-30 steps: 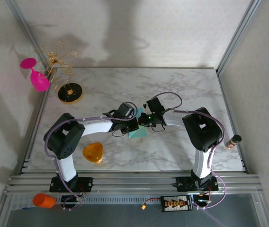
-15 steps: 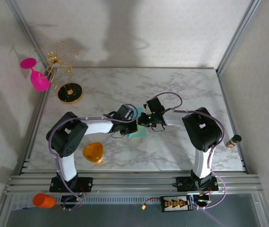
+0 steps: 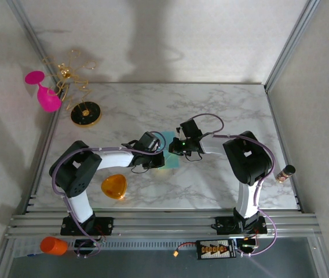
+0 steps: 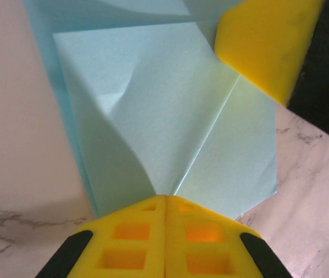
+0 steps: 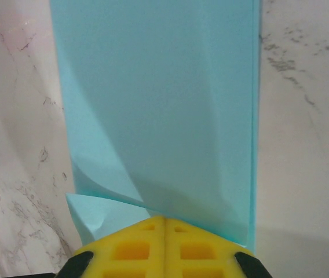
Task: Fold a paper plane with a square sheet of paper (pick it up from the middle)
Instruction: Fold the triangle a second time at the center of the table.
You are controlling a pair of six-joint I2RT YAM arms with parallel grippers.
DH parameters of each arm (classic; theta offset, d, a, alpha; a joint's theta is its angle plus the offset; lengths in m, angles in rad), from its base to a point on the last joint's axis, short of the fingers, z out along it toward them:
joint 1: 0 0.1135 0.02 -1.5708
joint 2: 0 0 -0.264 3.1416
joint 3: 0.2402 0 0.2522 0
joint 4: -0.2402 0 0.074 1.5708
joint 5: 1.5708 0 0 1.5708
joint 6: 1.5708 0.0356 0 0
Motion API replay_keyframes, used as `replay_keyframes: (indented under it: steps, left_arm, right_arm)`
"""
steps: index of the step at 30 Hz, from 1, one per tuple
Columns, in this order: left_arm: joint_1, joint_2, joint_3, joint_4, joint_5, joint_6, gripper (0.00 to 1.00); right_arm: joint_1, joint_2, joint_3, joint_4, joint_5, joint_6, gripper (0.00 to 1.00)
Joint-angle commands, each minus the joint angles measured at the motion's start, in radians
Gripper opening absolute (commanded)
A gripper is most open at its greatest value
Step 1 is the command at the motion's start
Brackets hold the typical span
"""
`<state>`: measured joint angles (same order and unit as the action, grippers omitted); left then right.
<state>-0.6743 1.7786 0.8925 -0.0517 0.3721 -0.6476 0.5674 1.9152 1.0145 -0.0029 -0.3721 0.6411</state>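
Teal square sheet of paper (image 4: 170, 116) — L gripper (image 4: 165, 198) & R gripper (image 5: 164, 219) both closed, tips touching it.

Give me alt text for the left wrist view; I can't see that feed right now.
The left hand, yellow fingertips closed, presses on the near edge of a partly folded teal paper sheet, with creases fanning out from the fingertips. A second yellow pad covers the sheet's upper right corner, and the white marble table shows at both sides.
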Motion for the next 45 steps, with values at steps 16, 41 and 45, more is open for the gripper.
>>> replay_keyframes:
  steps: [16, 41, 45]
  left_arm:
    - [-0.019, -0.068, 0.074, -0.352, -0.048, 0.177, 0.07]
    - [0.044, -0.005, 0.191, -0.003, -0.09, -0.114, 0.14]
    - [0.044, 0.044, 0.212, -0.02, -0.133, -0.126, 0.12]
  right_arm:
    - [-0.023, 0.098, -0.054, -0.124, 0.152, 0.001, 0.0]
    - [-0.076, -0.27, -0.123, 0.045, 0.107, 0.157, 0.5]
    - [-0.077, -0.28, -0.157, 0.077, 0.105, 0.192, 0.55]
